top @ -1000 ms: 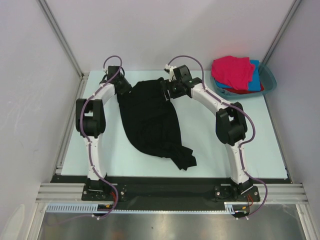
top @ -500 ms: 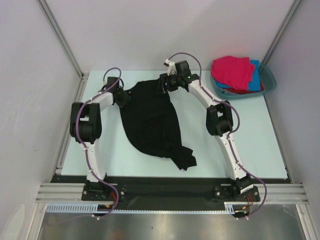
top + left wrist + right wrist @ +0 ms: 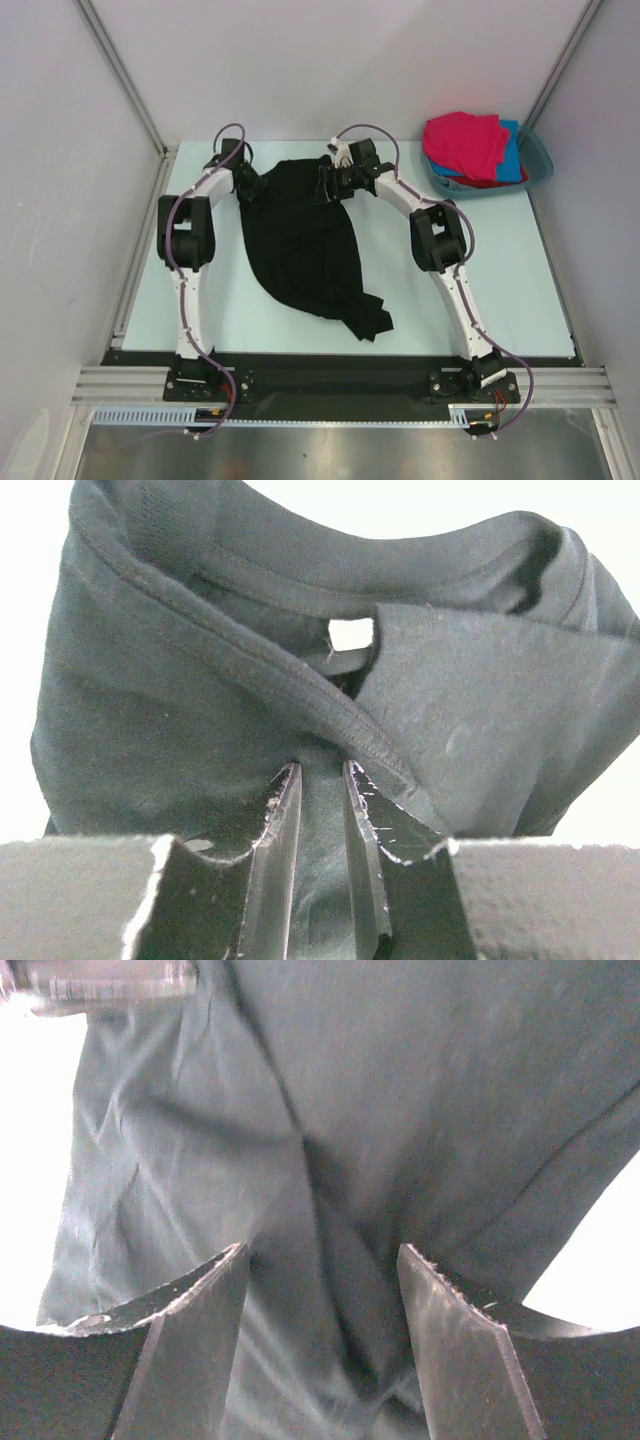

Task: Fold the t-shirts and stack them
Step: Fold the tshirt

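Observation:
The black t-shirt lies spread and wrinkled on the table, its lower end bunched near the front. My left gripper is at the shirt's upper left edge. In the left wrist view it is partly open at a fold of the black cloth just below the collar seam. My right gripper is at the shirt's upper right edge. In the right wrist view it stands open, its fingers wide on either side of a ridge of black cloth. Pink, blue and red t-shirts lie piled at the back right.
A teal basin at the back right corner holds the pile of coloured shirts. White walls and metal frame posts close in the table on the left, back and right. Both arm bases stand on the black rail at the near edge.
The left gripper pulled back toward the near left, then returned to the shirt's upper left edge, its jaws narrowing a little. The right arm's elbow swung left and its gripper shifted left along the top edge.

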You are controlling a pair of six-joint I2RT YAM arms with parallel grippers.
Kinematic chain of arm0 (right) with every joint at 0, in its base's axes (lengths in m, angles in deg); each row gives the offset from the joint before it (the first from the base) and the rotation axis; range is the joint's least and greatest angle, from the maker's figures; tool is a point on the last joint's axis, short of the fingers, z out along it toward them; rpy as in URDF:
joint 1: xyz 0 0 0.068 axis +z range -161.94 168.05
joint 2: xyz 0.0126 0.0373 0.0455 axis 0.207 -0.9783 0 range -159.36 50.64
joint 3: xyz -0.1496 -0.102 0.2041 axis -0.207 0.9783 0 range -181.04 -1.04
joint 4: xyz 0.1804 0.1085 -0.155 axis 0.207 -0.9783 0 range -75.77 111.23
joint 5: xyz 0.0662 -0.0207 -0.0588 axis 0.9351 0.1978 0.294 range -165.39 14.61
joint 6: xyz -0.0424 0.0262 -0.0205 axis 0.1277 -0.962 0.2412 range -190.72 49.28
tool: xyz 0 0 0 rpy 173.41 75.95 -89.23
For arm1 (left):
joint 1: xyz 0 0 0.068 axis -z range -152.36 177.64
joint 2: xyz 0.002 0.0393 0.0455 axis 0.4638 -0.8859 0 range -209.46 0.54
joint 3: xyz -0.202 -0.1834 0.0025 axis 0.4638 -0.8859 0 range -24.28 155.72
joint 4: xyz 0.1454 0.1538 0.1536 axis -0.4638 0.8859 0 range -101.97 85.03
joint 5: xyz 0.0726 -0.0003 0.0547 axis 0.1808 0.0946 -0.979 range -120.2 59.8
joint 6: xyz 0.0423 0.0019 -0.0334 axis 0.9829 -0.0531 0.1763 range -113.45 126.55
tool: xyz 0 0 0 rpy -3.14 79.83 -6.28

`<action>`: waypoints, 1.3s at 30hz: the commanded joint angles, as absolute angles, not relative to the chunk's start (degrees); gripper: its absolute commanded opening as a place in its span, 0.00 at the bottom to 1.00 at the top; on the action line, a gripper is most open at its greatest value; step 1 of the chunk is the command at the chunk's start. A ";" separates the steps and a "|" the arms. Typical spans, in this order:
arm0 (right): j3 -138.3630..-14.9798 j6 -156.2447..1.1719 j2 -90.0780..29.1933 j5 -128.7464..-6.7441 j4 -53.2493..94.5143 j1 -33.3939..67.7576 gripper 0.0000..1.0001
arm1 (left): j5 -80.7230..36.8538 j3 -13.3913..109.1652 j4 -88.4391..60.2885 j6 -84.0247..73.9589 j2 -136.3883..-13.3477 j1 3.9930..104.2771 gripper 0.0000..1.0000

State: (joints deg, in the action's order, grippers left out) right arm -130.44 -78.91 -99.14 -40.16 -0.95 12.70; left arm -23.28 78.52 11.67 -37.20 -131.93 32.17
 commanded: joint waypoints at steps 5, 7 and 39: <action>-113.20 -81.27 -88.42 -51.29 -0.75 13.37 0.67 | -23.43 98.55 21.59 -34.77 -144.81 32.29 0.29; -108.46 -81.27 -86.65 -55.42 -0.66 13.46 0.67 | -22.64 102.79 23.53 -34.24 -147.02 32.29 0.29; -79.09 -83.29 -50.36 -77.85 0.41 15.12 0.67 | 6.19 124.78 3.95 -37.13 -160.30 36.16 0.49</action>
State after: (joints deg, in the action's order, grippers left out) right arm -76.78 -84.52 -55.49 -78.81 4.41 12.76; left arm 2.14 121.14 10.31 -33.48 -159.53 36.15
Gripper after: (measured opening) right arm 0.666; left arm 0.493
